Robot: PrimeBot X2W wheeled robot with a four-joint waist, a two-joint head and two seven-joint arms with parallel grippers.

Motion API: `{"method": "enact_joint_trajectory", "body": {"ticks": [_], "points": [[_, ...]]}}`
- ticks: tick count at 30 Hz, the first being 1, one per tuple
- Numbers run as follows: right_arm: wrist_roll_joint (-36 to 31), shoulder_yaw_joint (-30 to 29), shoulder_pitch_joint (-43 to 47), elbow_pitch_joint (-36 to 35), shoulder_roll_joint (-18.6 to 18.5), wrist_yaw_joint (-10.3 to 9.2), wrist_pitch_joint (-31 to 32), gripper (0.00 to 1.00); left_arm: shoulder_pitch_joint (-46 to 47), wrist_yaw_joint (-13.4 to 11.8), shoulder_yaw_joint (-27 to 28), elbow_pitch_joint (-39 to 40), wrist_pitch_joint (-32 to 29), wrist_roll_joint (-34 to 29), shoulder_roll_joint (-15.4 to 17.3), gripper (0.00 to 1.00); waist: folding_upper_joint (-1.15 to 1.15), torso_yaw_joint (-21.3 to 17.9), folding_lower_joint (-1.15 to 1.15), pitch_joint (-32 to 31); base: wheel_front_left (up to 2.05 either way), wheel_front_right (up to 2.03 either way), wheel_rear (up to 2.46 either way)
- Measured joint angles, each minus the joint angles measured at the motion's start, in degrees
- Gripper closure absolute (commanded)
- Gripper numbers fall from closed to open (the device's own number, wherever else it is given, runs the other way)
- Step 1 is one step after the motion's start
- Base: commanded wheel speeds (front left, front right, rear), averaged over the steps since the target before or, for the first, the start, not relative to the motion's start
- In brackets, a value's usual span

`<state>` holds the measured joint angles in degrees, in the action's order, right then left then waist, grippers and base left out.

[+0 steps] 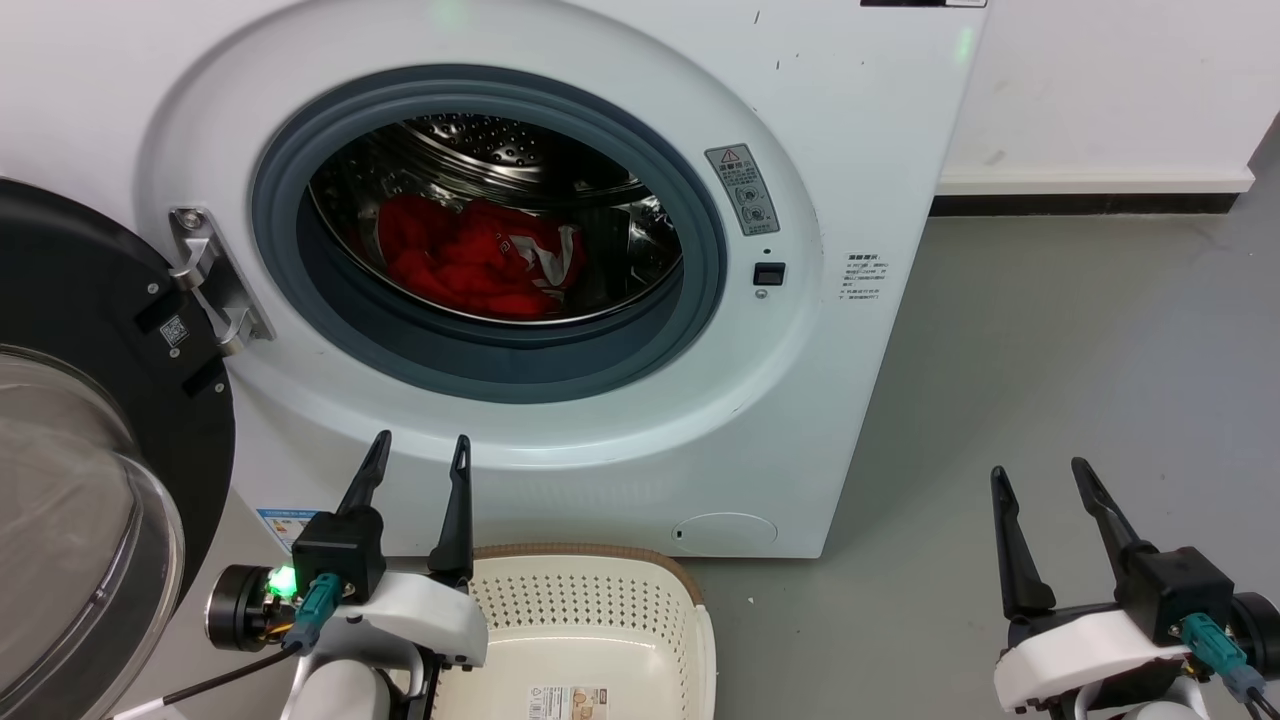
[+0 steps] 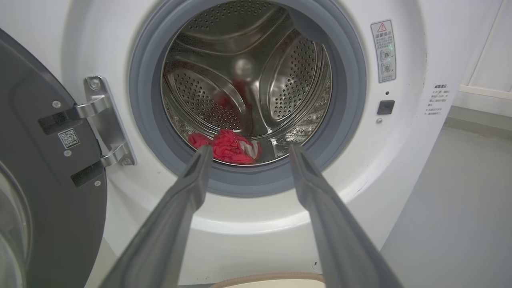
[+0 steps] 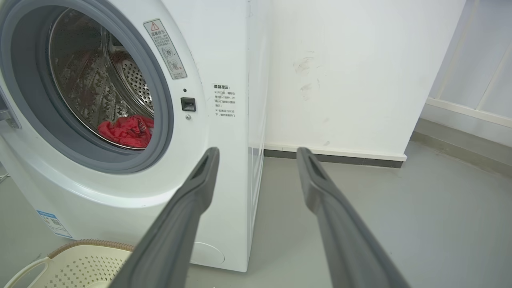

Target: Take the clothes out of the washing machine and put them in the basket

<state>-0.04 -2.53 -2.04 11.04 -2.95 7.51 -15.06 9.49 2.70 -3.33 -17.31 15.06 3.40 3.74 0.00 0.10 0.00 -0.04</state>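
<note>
Both the left gripper [image 1: 422, 440] and the right gripper [image 1: 1038, 468] hover with jaws spread before the washing machine [image 1: 850, 120], its door [image 1: 100, 300] swung open, the red clothes [image 1: 470, 260] heaped inside its drum [image 1: 480, 140], the basket [image 1: 600, 556] on the floor [image 1: 1050, 350] below.

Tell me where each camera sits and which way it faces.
Head: high, looking down at washer, clothes, basket; left fingers and right fingers show.
Left wrist: behind left fingers, facing straight into the drum.
Right wrist: behind right fingers, facing washer's right corner and wall.
Shared: all three see the clothes in the drum.
</note>
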Motion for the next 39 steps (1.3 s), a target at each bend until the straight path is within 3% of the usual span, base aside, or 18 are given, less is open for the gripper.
{"method": "enact_joint_trajectory", "body": {"ticks": [12, 20, 39], "points": [[-0.03, 0.81, -0.07, -0.75, 0.00, 0.00, -0.01, 0.00, 1.93, 0.19, 1.00, -1.79, 0.01, 0.52, -0.16, 0.00, 0.00, -0.40, 0.00, 0.84, 0.00, 0.00, 0.00], [0.00, 1.86, -3.02, -3.05, -0.01, 0.00, -0.02, 0.00, 10.42, 0.73, 2.36, -10.36, -0.30, 1.99, 1.41, 0.00, 0.00, -2.47, 0.00, 5.42, 0.00, 0.00, 0.00], [5.09, 4.47, -11.18, -10.03, -0.03, 0.00, -0.02, 0.00, 40.82, 1.27, 0.75, -26.66, -9.87, -2.63, 15.15, 0.00, 0.00, -11.32, 0.01, 26.11, 0.00, 0.00, 0.00]]}}
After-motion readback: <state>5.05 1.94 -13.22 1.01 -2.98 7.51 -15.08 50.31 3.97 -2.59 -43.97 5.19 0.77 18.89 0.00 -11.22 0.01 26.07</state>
